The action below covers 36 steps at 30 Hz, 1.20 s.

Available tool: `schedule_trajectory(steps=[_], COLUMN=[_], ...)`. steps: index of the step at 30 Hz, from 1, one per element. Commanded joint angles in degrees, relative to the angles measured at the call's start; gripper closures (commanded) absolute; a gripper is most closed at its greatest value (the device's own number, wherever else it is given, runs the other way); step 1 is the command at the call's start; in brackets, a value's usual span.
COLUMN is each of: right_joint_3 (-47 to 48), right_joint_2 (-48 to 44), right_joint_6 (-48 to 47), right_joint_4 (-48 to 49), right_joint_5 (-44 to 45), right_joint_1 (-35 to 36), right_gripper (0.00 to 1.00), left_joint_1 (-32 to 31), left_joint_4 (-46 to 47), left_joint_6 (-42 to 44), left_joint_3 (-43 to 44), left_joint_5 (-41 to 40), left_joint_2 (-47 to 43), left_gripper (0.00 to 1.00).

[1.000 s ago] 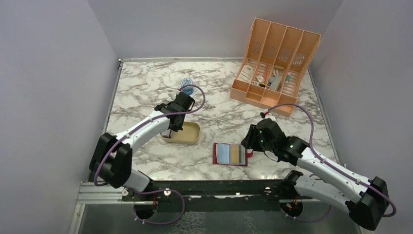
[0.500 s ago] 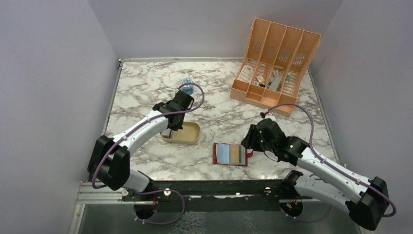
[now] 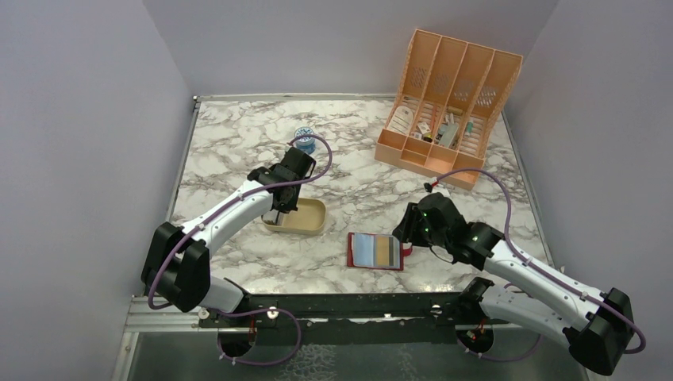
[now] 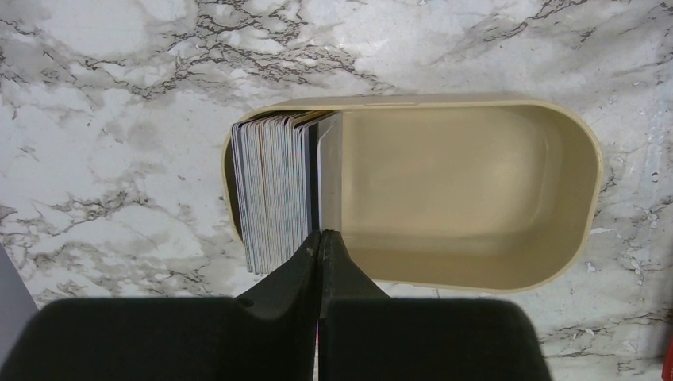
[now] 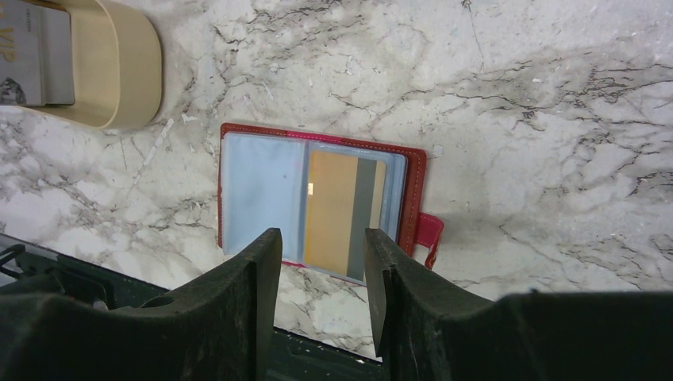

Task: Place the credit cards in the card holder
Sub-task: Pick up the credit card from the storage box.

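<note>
The credit cards (image 4: 274, 190) stand on edge as a greyish stack at the left end of the tan tray (image 4: 476, 190), with a black card and a white card on the stack's right side. My left gripper (image 4: 321, 232) is over the tray (image 3: 311, 225). Its jaws are pressed together at the near end of the white card, seemingly pinching it. The card holder (image 5: 262, 190) lies open on the marble (image 3: 375, 251), dark red with pale blue pockets. A tan card with a grey stripe (image 5: 341, 210) sits in its right pocket. My right gripper (image 5: 323, 238) hangs open and empty over its near edge.
A peach slotted organizer (image 3: 448, 99) with small items stands at the back right. A small blue round object (image 3: 304, 133) lies behind the left gripper. The table's black front rail (image 3: 341, 305) runs just below the card holder. The tray also shows in the right wrist view (image 5: 119, 63).
My left arm has shifted slightly to the left over the tray. The right arm and the card holder have not moved.
</note>
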Motion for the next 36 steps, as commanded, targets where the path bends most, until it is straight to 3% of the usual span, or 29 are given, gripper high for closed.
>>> schedule_trajectory(steps=[1,6,8,9,10,36], right_joint_3=[1.55,1.8,1.76,1.78,1.67,1.36], right_joint_2=[-1.01,-0.91,-0.85,-0.77,-0.73,-0.66], right_joint_6=[-0.16,-0.27,-0.2,-0.3,-0.35,-0.94], right_joint_4=[0.79,0.87,0.93,1.07,1.11,3.32], right_joint_5=[-0.56,-0.69,-0.88,-1.11,-1.17,-3.62], right_joint_1=[0.11,0.11,0.11,0.11,0.11,0.11], right_gripper=[0.57,0.57,0.57,0.57,0.57,0.57], left_joint_1=[0.3,0.26,0.3,0.3,0.26,0.3], left_joint_4=[-0.79,-0.75,-1.02,-1.16,-1.22,-4.22], left_joint_6=[0.52,0.64,0.69,0.89,1.08,-0.42], left_joint_3=[1.36,1.41,1.58,1.61,1.66,5.24], left_joint_5=[-0.21,-0.03,-0.73,-0.75,-0.64,0.05], left_joint_2=[0.11,0.45,1.02,1.18,1.31,-3.86], left_gripper=[1.0,1.0,0.89,0.98,1.0,1.0])
